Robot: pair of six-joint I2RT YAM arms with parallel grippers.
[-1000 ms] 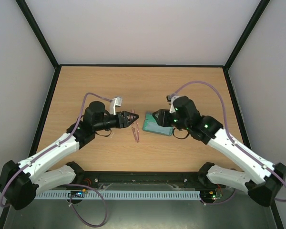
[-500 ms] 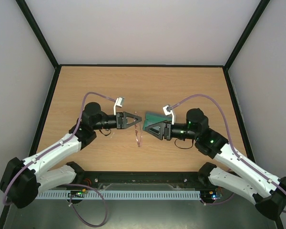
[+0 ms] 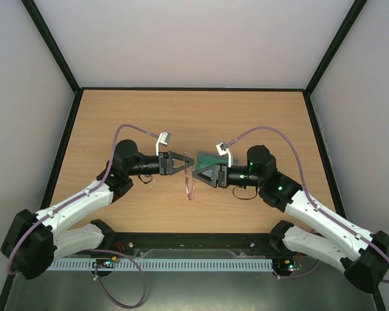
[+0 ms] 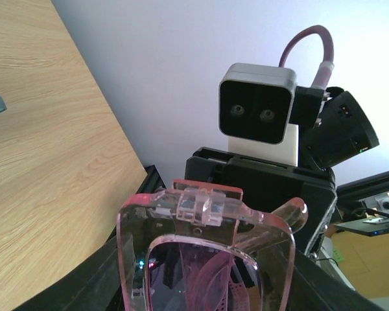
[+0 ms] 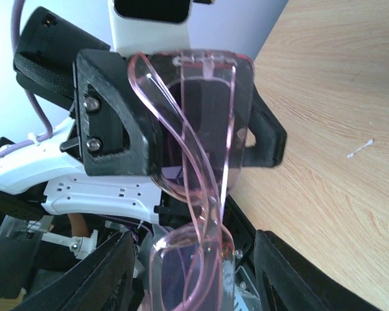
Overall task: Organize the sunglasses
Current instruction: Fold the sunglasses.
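Two fingers of the right gripper (image 3: 197,173) stand spread wide, one on either side of the nearer lens of the sunglasses (image 5: 206,197). Neither seems to touch it in the wrist view. Just ahead of those tips, the farther lens sits clamped edge to edge between the black fingers (image 5: 113,123) of the left gripper (image 3: 187,164). The pair hangs clear of the table (image 3: 246,116) between the two tools, which face each other almost tip to tip. Beyond the right gripper, on its far side, a teal case (image 3: 209,158) shows, partly hidden by the tool.

The frame looks like thin, clear pink plastic, so I judge it very light, a little springy, and easy to crack at the bridge or the hinges. The lenses are likely smooth and apt to slip under hard pads. The safest hold is probably across the rim of one lens with a soft squeeze. The slender arms would likely bend or fold in the grip.
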